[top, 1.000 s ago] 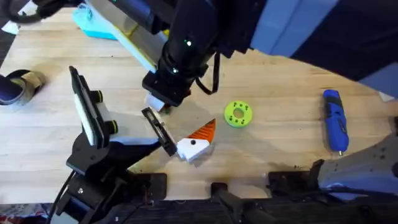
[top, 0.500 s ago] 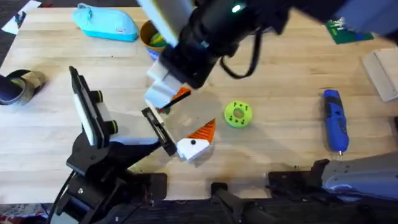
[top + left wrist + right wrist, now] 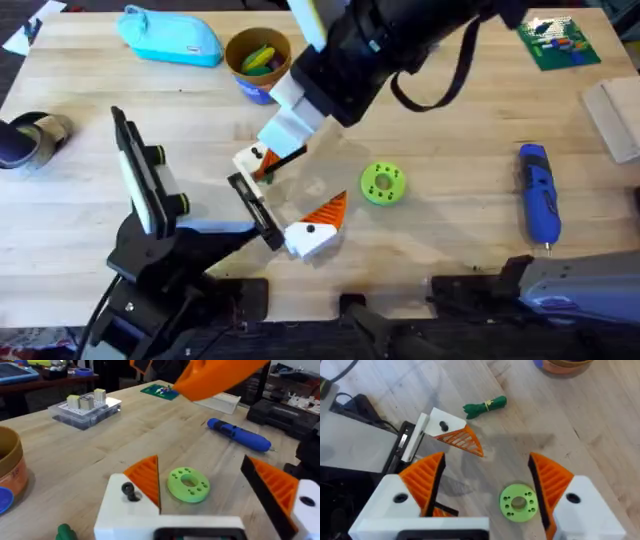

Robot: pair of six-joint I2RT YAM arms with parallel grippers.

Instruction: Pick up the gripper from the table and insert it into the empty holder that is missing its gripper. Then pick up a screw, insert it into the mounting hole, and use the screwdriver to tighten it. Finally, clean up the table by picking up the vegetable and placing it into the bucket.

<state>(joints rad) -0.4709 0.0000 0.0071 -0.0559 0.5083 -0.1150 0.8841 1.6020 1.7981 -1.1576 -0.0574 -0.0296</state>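
Right claw (image 3: 485, 485) hangs wide open, ribbed orange pads (image 3: 422, 477) above the blocky white gripper (image 3: 451, 432) in the black holder over the woodgrain counter (image 3: 600, 420).

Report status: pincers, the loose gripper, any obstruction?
Right pincer open, empty, above the gripper. Gripper rests in the black holder. Green vegetable lies nearby, not blocking.

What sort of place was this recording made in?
Most likely a robotics lab or workshop. A light wooden workbench carries a blue electric screwdriver, a green circuit board and a clear parts box. The left wrist view shows more benches with dark equipment behind.
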